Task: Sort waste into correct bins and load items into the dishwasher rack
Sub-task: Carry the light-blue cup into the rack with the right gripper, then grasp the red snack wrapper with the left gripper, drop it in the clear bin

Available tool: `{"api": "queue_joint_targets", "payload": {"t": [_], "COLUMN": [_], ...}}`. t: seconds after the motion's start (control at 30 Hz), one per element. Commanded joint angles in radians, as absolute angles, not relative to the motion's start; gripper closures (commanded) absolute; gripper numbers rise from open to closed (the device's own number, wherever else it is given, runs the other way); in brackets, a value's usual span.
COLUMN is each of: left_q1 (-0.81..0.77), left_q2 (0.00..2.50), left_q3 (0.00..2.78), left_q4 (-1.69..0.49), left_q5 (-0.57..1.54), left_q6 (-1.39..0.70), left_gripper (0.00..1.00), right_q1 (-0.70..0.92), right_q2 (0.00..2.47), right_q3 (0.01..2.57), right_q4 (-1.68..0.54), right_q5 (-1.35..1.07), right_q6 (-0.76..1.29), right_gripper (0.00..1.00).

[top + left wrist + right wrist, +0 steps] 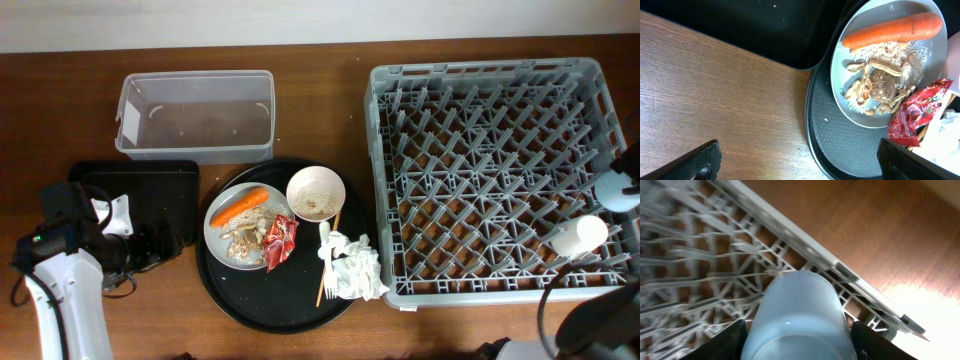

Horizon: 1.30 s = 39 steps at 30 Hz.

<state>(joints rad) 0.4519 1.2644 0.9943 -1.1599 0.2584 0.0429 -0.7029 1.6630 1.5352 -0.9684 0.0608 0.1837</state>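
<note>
A pale plate [840,97] carries an orange carrot [892,30] and beige food scraps [882,82], with a red wrapper [915,110] at its edge. Beside it are a cream bowl [315,192], a white fork [325,262] and a crumpled napkin [355,268]. My left gripper [800,160] hangs open over the wood beside the plate, holding nothing. My right gripper [797,340] is shut on a light blue cup [800,315] above the grey dishwasher rack [700,265] near its edge. A white cup [580,235] lies in the rack [480,60].
The plate, bowl, fork and napkin sit on a large round black tray [280,300]. A clear plastic tub [195,150] stands at the back left, and a shallow black rectangular tray [150,190] lies in front of it by my left arm.
</note>
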Motion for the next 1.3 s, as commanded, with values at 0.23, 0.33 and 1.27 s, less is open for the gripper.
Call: {"api": "queue_joint_targets", "payload": {"t": [0.23,0.33,1.27], "left_q1": [0.453,0.453,-0.344], "left_q2": [1.264,1.264,1.625], "left_q3": [1.005,1.005,1.002], "left_q4": [-1.157,-1.157,-1.005], "left_q5": [0.274,0.274,0.231], "left_q6": [0.062,0.061,0.012], "left_gripper": [0.01,0.01,0.35], "right_q1": [-0.720,-0.712,-0.176], "right_q2": [1.784,1.770,1.510], "right_q3": [1.548,1.549,1.333], "right_q4": [-0.961,-0.967,-1.398], "right_q5": [0.019,-0.190,-0.174], "right_q6": [0.192,0.145,0.033], "right_gripper": [0.02,0.02,0.02]}}
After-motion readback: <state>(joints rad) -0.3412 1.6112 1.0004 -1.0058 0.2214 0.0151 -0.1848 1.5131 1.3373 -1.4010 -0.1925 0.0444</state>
